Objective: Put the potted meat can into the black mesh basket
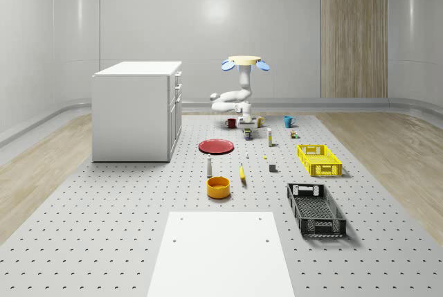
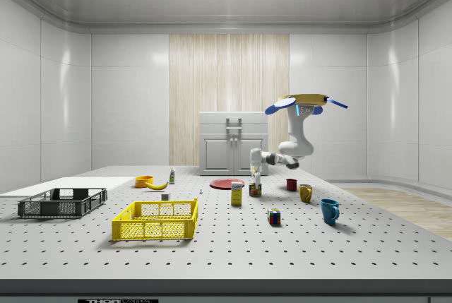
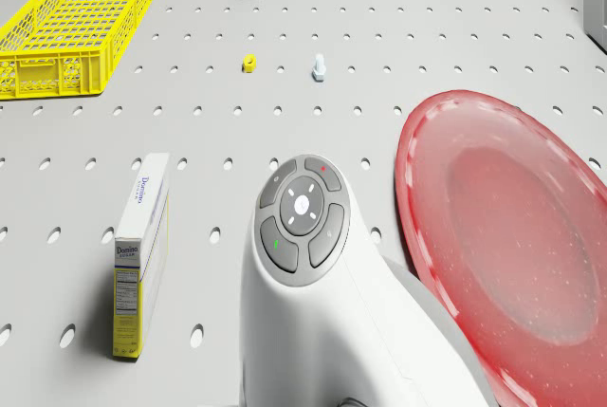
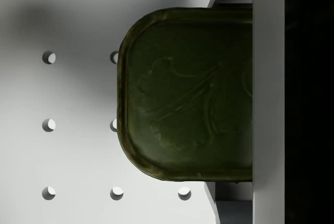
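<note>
A: Where is the small metal potted meat can (image 4: 185,96) with the dark green top?

B: On the grey counter (image 1: 138,228) full of holes, right under the gripper (image 2: 256,184); in the wrist view its top is very close, and one finger (image 4: 267,98) is beside it.

A: Is the gripper holding it?

B: I cannot tell; it may be closing on it.

A: And the drone (image 1: 245,63)?

B: Hovering over the far end of the counter; the arm reaches down.

A: Much left?

B: I think almost all; the long black mesh basket (image 1: 315,209) is well apart from the gripper; the can must be lifted, carried and dropped in.
</note>
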You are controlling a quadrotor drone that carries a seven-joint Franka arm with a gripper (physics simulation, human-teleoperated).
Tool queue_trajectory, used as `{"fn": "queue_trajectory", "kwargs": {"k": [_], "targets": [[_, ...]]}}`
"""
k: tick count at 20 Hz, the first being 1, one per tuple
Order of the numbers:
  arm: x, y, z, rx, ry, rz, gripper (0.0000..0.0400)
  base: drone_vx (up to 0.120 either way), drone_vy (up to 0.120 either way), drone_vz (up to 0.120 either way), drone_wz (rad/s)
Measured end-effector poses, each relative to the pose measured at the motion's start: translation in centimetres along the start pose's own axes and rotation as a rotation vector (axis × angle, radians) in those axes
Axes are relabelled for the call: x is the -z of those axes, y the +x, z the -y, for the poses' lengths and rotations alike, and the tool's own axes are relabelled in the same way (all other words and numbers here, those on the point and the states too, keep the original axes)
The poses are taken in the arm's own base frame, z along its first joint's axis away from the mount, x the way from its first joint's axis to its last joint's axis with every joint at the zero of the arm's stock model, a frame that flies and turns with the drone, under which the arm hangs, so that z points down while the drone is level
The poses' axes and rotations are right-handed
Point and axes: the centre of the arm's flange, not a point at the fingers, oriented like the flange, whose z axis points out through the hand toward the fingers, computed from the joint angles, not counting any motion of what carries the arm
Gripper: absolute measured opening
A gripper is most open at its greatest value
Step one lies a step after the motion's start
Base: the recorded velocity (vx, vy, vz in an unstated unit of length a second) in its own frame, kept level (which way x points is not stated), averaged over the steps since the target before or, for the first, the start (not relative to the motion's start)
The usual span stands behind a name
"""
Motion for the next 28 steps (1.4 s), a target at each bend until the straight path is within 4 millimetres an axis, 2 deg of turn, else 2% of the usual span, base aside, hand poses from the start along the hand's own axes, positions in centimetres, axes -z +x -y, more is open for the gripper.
{"fn": "queue_trajectory", "kwargs": {"k": [5, 9, 14, 23, 28], "targets": [[-0.1, 0.0, 0.0, -0.007, -0.001, -0.003, 0.0294, 0.0, 0.0, 0.0, 0.0], [0.8, 0.0, 0.0, -0.009, -0.001, -0.003, 0.0287, 0.0, 0.0, 0.0, 0.0], [2.4, 0.0, 0.0, -0.006, -0.002, -0.004, 0.0287, 0.008, 0.008, 0.104, 0.0], [3.3, 0.0, 0.0, -0.007, -0.002, -0.004, 0.0286, 0.12, 0.12, 0.12, 0.0], [3.4, 0.0, 0.0, -0.007, -0.002, -0.004, 0.0286, 0.12, 0.104, 0.0, 0.0]]}}
